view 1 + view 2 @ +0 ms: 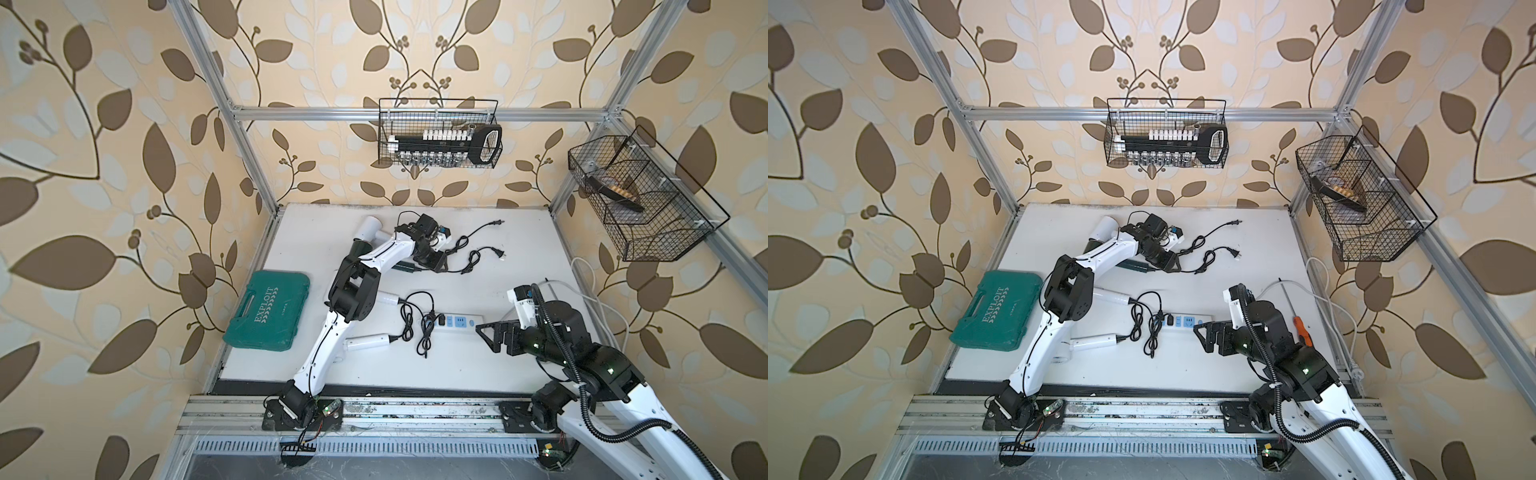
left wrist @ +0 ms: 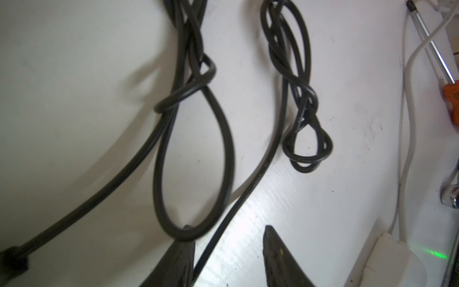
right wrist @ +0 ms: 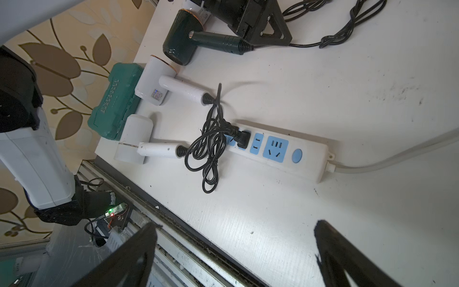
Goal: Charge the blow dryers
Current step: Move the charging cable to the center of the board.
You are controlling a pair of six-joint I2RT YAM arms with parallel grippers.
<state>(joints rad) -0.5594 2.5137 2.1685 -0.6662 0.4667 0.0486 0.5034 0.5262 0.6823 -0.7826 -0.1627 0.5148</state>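
Black cord (image 1: 461, 272) from the dark green blow dryer (image 1: 406, 268) trails toward its loose plug (image 1: 500, 254) in a top view, beside the left gripper (image 1: 432, 259), the nearer arm. Left wrist: fingers (image 2: 275, 256) apart, cord lengthwise between them, unclamped. Right wrist: right gripper (image 3: 236, 225) gapes wide, short of the power strip (image 3: 280, 149).

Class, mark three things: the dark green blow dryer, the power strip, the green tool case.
dark green blow dryer (image 3: 182, 39), right wrist view, on its head.
power strip (image 3: 312, 159), right wrist view, white end by the button.
green tool case (image 1: 268, 309), a top view, lid middle.
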